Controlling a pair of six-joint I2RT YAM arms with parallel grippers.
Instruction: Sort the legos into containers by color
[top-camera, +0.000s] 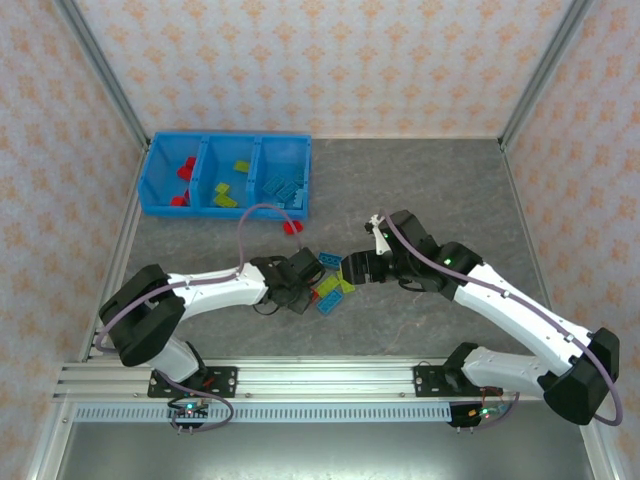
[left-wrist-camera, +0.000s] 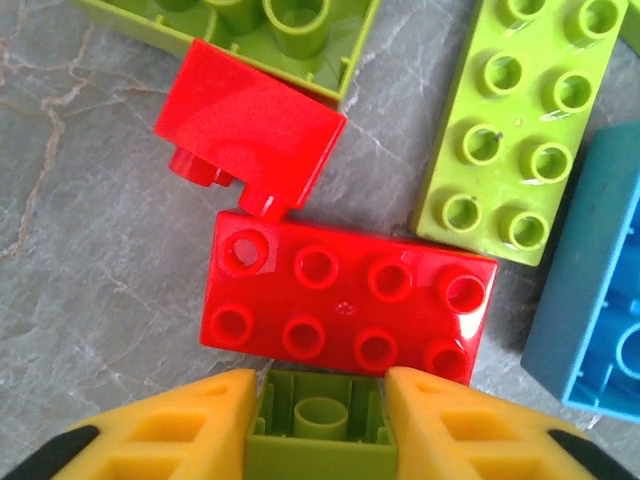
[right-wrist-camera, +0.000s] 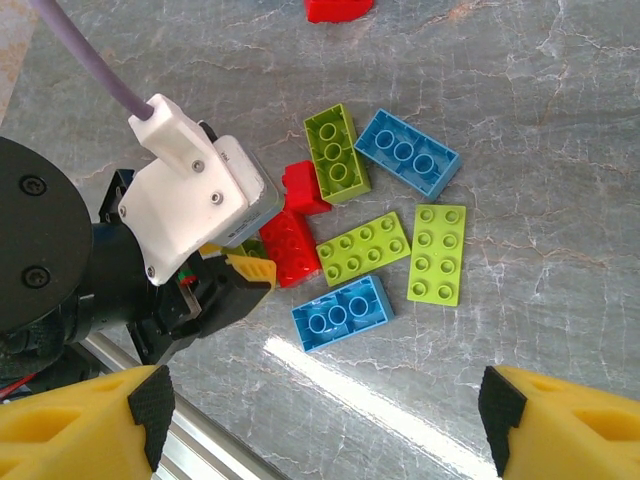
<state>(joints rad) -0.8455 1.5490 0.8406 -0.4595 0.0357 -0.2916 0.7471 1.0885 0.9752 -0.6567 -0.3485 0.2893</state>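
Note:
My left gripper (left-wrist-camera: 322, 390) is shut on a small lime lego (left-wrist-camera: 320, 435) that lies hollow side up, one yellow finger against each side. Just ahead of it a red eight-stud lego (left-wrist-camera: 340, 305) lies flat, with a smaller red lego (left-wrist-camera: 250, 125) beyond. In the top view the left gripper (top-camera: 300, 277) is at the loose pile mid-table. My right gripper (right-wrist-camera: 325, 420) hovers open over the pile, above a blue lego (right-wrist-camera: 341, 311) and two flat lime legos (right-wrist-camera: 363, 248) (right-wrist-camera: 438, 253). The blue three-compartment tray (top-camera: 260, 211) stands at the back left, holding red, lime and blue legos from left to right.
A single red lego (top-camera: 292, 227) lies between the tray and the pile. More lime (right-wrist-camera: 337, 153) and blue (right-wrist-camera: 407, 152) legos lie hollow side up at the pile's far side. Both arms meet closely over the pile. Patterned walls enclose the table.

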